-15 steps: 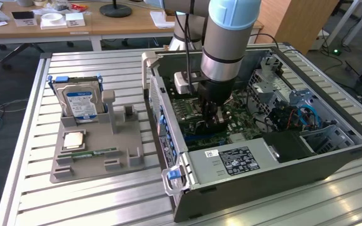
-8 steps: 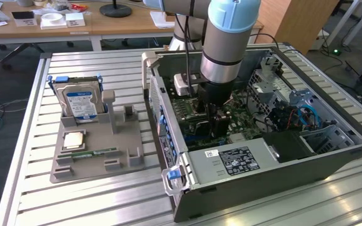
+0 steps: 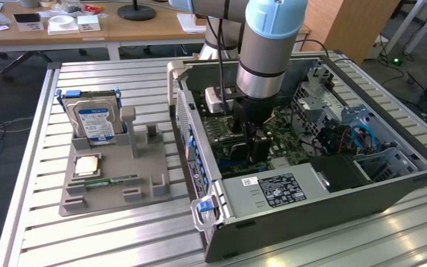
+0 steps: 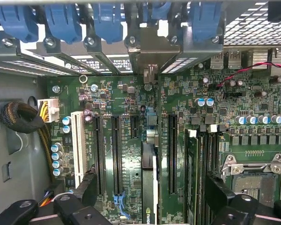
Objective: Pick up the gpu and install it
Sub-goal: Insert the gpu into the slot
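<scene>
The gpu [image 4: 148,178] stands edge-on on the green motherboard [image 4: 126,108], between two long black slots. Its silver bracket end [image 4: 150,70] reaches the rear slot openings under the blue latches [image 4: 61,21]. My gripper [image 4: 152,187] is open, with one black finger [image 4: 86,185] well off each side of the card and not touching it. In the exterior view my gripper [image 3: 256,161] is reaching down inside the open computer case [image 3: 198,183], low over the motherboard.
A grey parts tray [image 3: 154,192] outside the case holds a silver hard drive [image 3: 95,122], a small chip [image 3: 87,164] and a narrow memory stick [image 3: 109,181]. Inside the case are the power supply [image 3: 280,189], a cable bundle [image 4: 21,117] and the processor socket [image 4: 253,173].
</scene>
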